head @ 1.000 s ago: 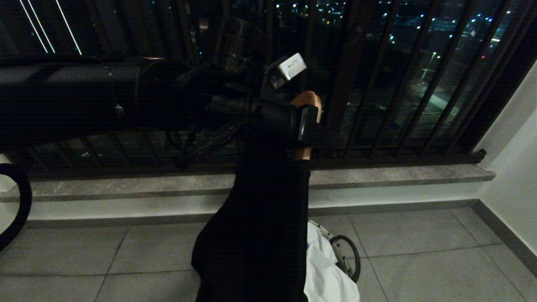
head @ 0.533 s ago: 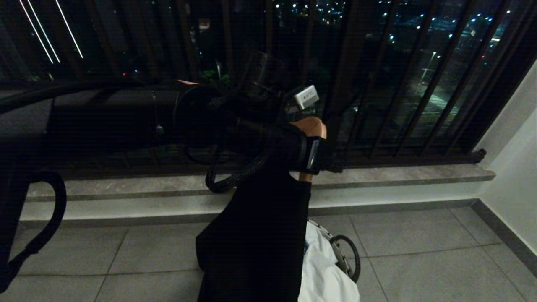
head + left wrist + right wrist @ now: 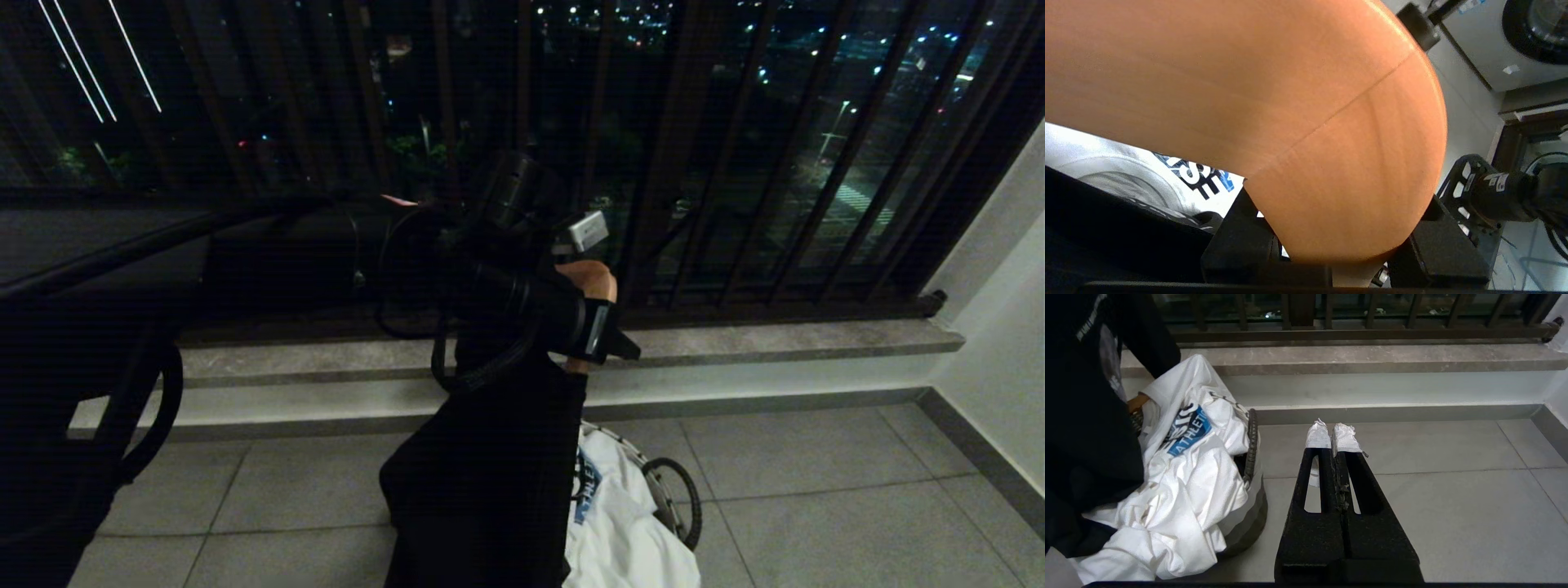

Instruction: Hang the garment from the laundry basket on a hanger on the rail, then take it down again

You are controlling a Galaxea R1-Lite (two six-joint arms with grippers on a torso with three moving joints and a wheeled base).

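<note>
While right pincer sits together, empty, low over floor, basket stands just beside it, white shirt heaped inside. Black garment hangs above basket from wooden hanger. Left pincer clamped on hanger, in front of window bars. Ledge behind.

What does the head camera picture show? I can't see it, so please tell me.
The robot's left tool grips a wooden hanger with a black garment hanging above the laundry basket of white clothes, before dark window bars.
</note>
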